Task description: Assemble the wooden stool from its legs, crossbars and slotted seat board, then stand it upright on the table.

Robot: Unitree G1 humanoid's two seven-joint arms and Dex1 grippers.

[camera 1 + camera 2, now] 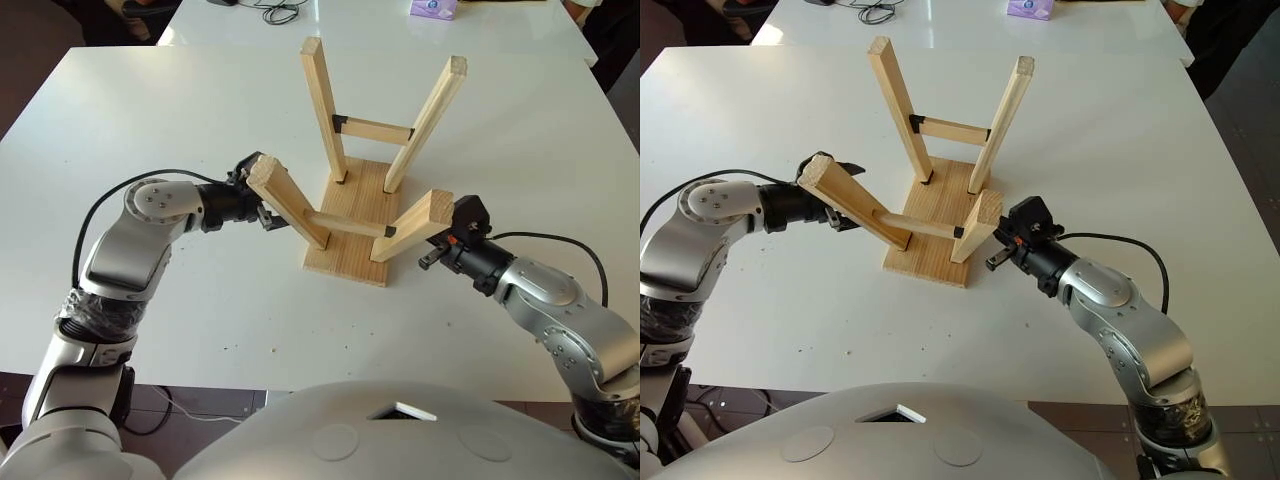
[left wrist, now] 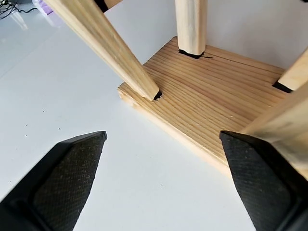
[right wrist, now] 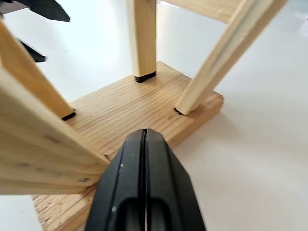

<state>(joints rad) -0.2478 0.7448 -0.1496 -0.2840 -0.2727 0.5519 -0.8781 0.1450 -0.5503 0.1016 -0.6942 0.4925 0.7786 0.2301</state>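
Note:
The wooden stool lies upside down on the white table (image 1: 140, 110), its slotted seat board (image 1: 345, 258) flat and its legs pointing up. The two far legs (image 1: 324, 110) (image 1: 428, 120) stand nearly upright, joined by a crossbar (image 1: 378, 129). The near-left leg (image 1: 288, 202) and near-right leg (image 1: 412, 226) lean outward, with a second crossbar (image 1: 350, 224) between them. My left gripper (image 1: 258, 193) is open at the near-left leg's upper end; that leg rests beside one finger (image 2: 255, 178). My right gripper (image 1: 430, 258) is shut on nothing, just outside the near-right leg, pointing at the board (image 3: 139, 101).
A second white table stands behind, with a purple box (image 1: 433, 8) and cables (image 1: 270, 10) on it. Bare tabletop stretches to the left and right of the stool and along the near edge.

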